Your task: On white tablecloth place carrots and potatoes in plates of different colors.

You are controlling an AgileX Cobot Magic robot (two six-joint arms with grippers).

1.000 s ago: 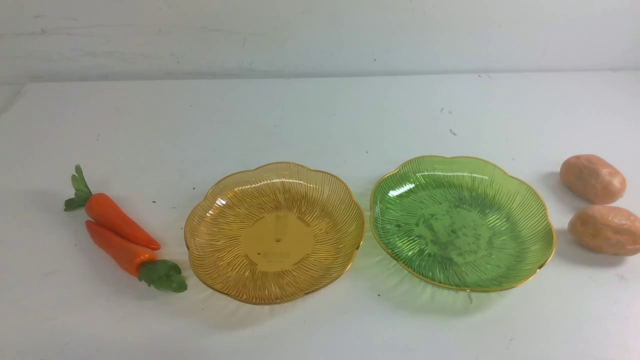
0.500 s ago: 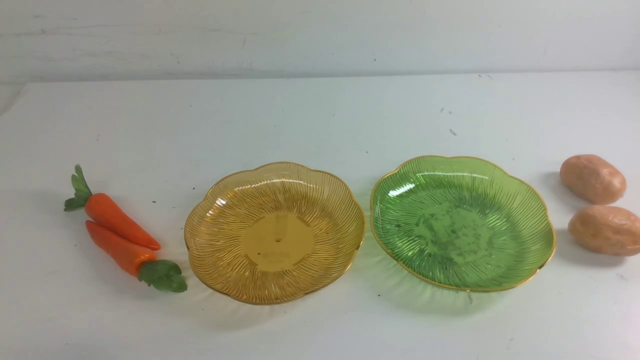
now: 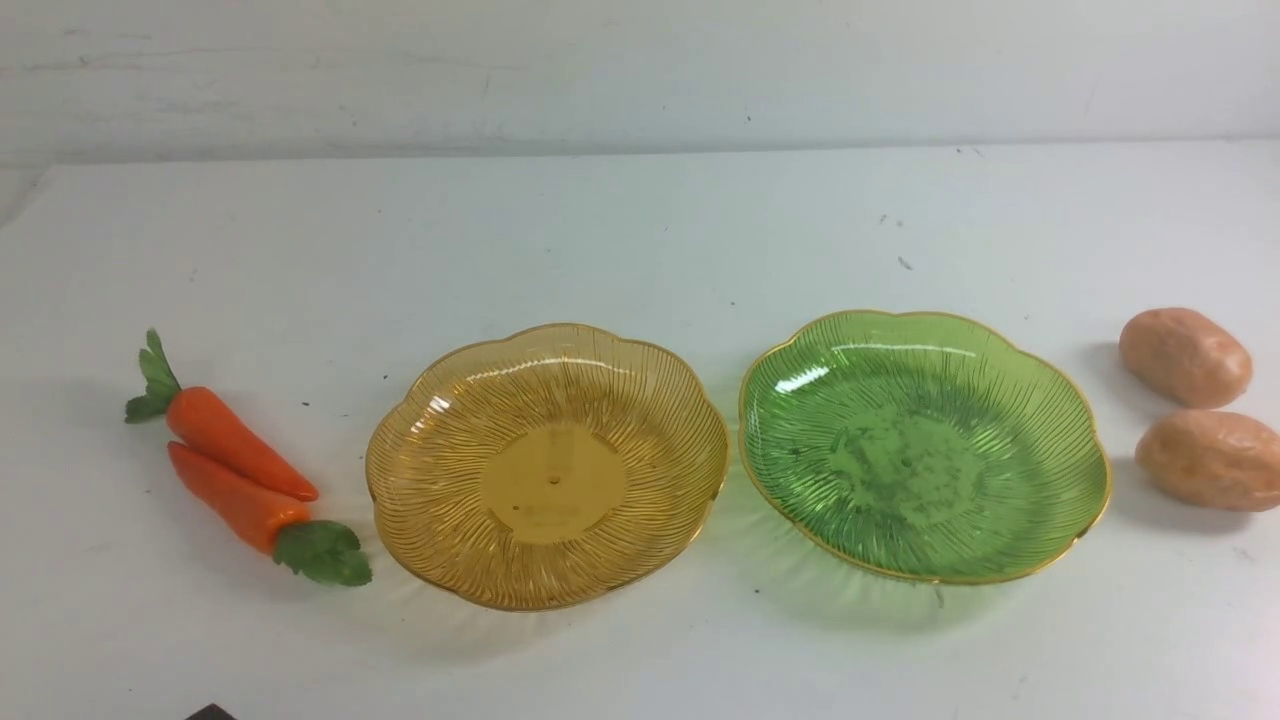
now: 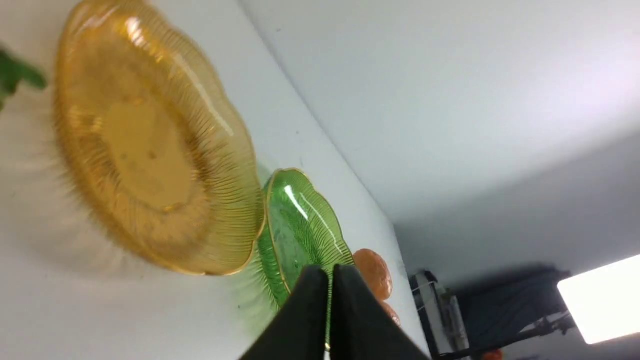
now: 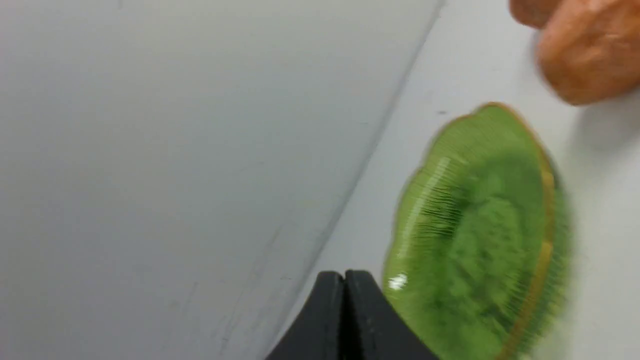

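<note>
On the white tablecloth (image 3: 640,230) two orange carrots (image 3: 235,470) lie side by side at the left, green tops at opposite ends. Right of them sits the amber plate (image 3: 410,500), then the green plate (image 3: 1060,420), both empty. Two tan potatoes (image 3: 1185,357) (image 3: 1210,460) lie at the far right. In the left wrist view my left gripper (image 4: 330,272) is shut with nothing in it, the amber plate (image 4: 215,150), green plate (image 4: 300,220) and a potato (image 4: 374,270) beyond it. My right gripper (image 5: 345,277) is shut and empty, near the green plate (image 5: 475,220), a potato (image 5: 590,55) farther off.
A pale wall (image 3: 640,70) rises behind the table's far edge. A dark corner of the left arm (image 3: 210,713) shows at the bottom edge of the front view. Dark stands and a bright lamp (image 4: 600,300) lie beyond the table's right end.
A dark corner of the left arm has entered the bottom edge of the front view. Carrots, plates and potatoes lie where they were. The right wrist view is blurred by motion.
</note>
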